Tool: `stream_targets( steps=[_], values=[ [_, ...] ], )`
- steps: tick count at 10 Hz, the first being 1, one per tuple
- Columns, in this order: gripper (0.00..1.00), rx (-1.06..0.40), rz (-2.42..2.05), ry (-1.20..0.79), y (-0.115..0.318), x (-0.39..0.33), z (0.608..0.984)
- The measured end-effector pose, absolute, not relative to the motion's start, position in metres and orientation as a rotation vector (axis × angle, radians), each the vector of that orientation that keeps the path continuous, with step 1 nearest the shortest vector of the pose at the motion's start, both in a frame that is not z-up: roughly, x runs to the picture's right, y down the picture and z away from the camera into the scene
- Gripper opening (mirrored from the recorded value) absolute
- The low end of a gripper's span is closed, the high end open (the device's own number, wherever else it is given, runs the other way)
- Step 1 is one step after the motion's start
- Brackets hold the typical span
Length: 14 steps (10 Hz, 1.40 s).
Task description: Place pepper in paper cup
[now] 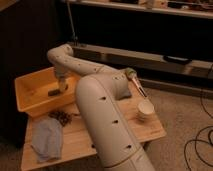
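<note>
While over bin (24, 83), tool (62, 87) near pepper (53, 92).

Dim warm amber light, soft blur thruout, bkgd near black; gripper (62, 86) down in yellow bin (31, 106), shaded

Gripper (61, 86) inside yellow bin (35, 91), beside pepper (53, 92), paper cup (144, 110) on table (75, 137)

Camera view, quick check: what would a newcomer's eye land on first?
The big white arm fills the middle, reaching left so its gripper hangs inside the yellow bin, close beside the pepper. The paper cup stands apart near the right edge of the wooden table, and a blue cloth lies at front left.
</note>
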State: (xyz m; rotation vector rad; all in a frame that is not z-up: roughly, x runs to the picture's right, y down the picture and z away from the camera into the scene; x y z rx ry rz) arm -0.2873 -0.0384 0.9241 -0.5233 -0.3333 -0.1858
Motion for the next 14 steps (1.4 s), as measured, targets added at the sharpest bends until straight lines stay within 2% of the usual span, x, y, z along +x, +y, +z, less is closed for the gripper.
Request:
stream_targets(
  steps=[5, 14],
  values=[
    [0.65, -0.55, -0.169, -0.376, -0.011, -0.292, 0.939],
    [0.65, -0.522, -0.149, -0.5, -0.007, -0.289, 0.944]
  ],
)
